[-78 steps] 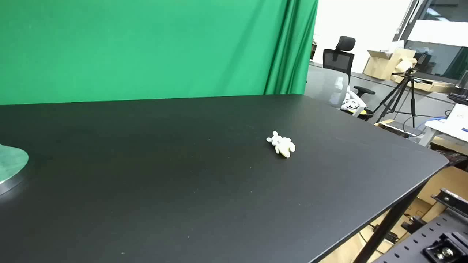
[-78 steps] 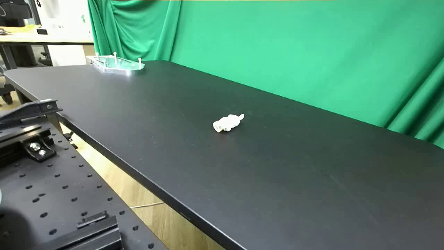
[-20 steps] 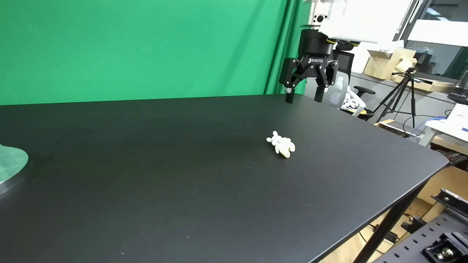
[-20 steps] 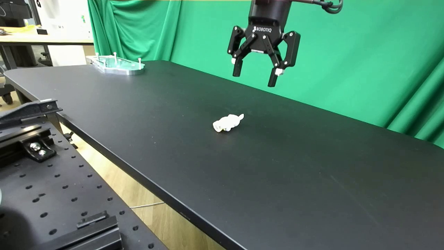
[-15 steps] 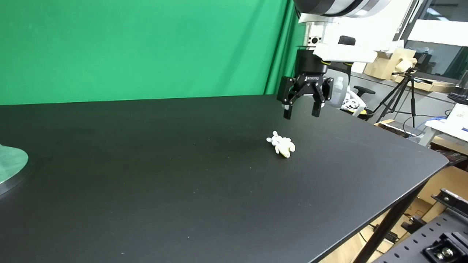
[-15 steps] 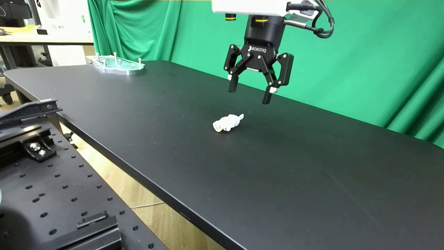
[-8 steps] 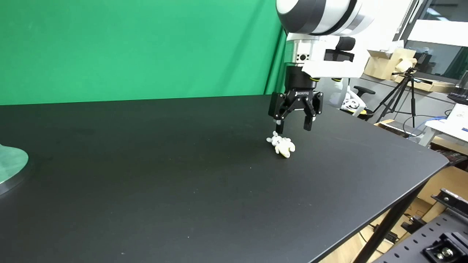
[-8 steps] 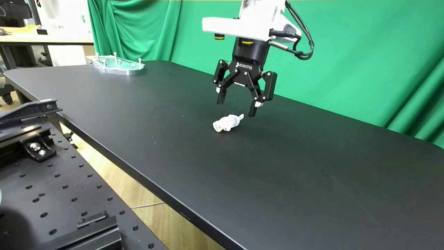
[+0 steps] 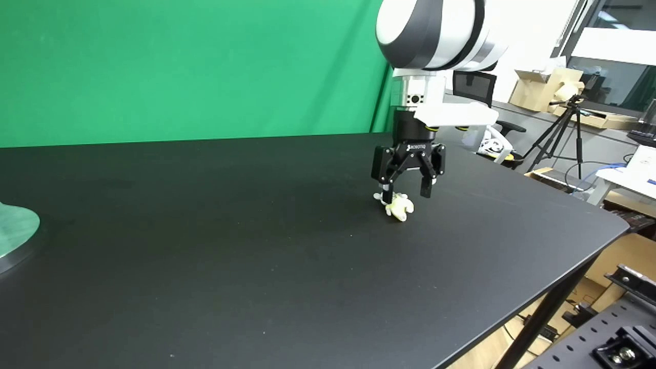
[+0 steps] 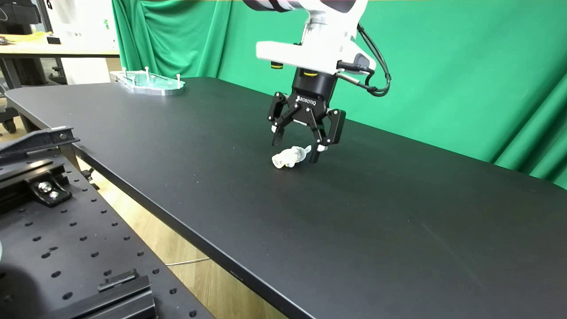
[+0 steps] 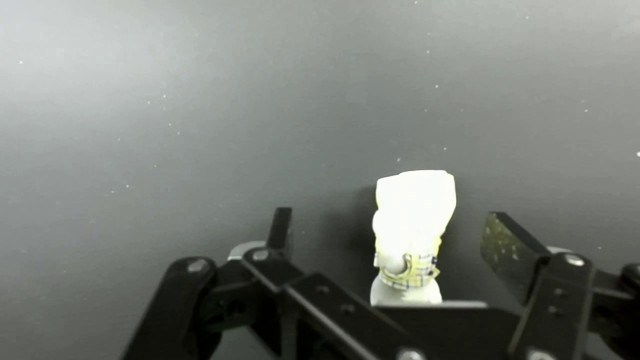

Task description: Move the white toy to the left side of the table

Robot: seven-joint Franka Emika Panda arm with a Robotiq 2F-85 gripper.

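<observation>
Two uneven gaps, one small toy: a lopsided pinch looks the likeliest trouble

The gripper (image 11: 389, 215) has its jaws spread wide and holds nothing. In the wrist view the white toy (image 11: 415, 215) shows between the fingers (image 11: 510, 250), right of the frame's centre, closer to the finger at right than to the one at left. Closing from here would probably bring that nearer finger into contact first and shove or spin the toy toward the frame's left.

Height is the second worry. In both exterior views the fingertips hang low, but whether they clear the table (image 9: 205, 230) cannot be told. Too high, and the pinch may catch only the upper surface and slip; too low, and the tips could scrape.

In an exterior view the toy lies right of centre, a finger in front of its upper end; a hold there might let the body swing. At the frame's left edge, a pale greenish disc (image 9: 15, 228) could obstruct the set-down.
</observation>
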